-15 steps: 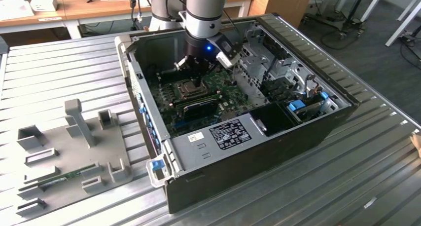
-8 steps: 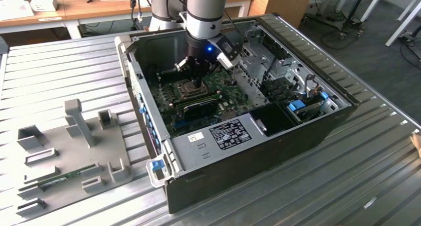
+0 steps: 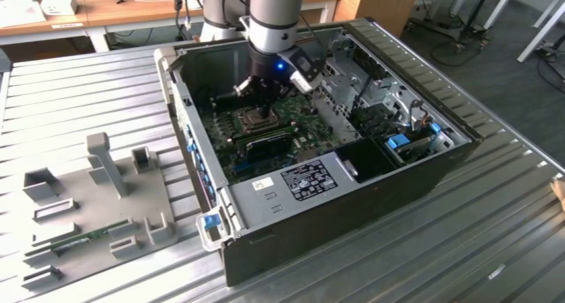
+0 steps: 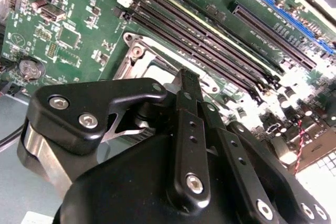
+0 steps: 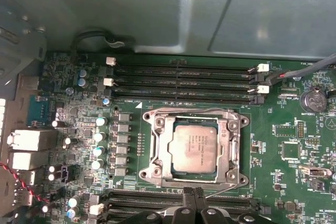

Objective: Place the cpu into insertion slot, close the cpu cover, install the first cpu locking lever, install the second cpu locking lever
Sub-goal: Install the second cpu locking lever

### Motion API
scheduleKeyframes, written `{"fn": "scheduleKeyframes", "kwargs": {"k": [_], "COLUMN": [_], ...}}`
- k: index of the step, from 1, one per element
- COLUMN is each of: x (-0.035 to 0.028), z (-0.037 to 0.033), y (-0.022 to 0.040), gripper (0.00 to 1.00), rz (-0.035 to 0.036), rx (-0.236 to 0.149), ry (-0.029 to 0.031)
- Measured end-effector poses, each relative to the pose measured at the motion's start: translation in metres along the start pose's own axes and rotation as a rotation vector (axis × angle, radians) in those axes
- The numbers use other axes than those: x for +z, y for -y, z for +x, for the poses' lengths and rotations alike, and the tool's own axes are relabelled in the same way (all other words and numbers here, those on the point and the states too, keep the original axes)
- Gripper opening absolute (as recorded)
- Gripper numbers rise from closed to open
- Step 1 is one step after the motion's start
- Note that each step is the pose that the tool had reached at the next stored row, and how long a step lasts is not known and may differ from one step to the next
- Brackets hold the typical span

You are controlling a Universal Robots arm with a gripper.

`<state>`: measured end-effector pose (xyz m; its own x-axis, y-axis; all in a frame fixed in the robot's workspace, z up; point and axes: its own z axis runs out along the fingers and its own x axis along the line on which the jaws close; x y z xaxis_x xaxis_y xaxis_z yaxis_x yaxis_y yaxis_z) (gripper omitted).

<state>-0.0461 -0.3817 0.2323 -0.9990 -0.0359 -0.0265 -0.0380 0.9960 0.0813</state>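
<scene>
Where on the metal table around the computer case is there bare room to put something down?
The ribbed metal table is bare on the exterior view's right of the computer case, and also behind the grey holder tray, toward the desks. The tray itself is crowded with posts and brackets. Inside the case it is tight: the claw hangs just over the chip in its socket.

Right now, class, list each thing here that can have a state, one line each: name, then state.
cpu: seated flat in the insertion slot, metal top up.
insertion slot: occupied by the cpu.
cpu cover: closed down around the cpu.
memory slots: look empty in the first wrist view.
computer case: lying on its side, side panel off.
gripper: at the socket's edge, holding nothing.
</scene>
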Motion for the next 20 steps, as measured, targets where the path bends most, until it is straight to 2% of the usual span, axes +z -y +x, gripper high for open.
{"fn": "scheduleKeyframes", "kwargs": {"k": [10, 17, 20], "x": [0.0020, 0.0082, 0.0110], "z": [0.0065, 0.0140, 0.0145], "y": [-0.0001, 0.0002, 0.0004], "gripper": [0.10, 0.10, 0.10], "rz": [0.0060, 0.0080, 0.0082], "rx": [0.000, 0.000, -0.001], "ry": [0.0004, 0.0029, 0.0034]}}
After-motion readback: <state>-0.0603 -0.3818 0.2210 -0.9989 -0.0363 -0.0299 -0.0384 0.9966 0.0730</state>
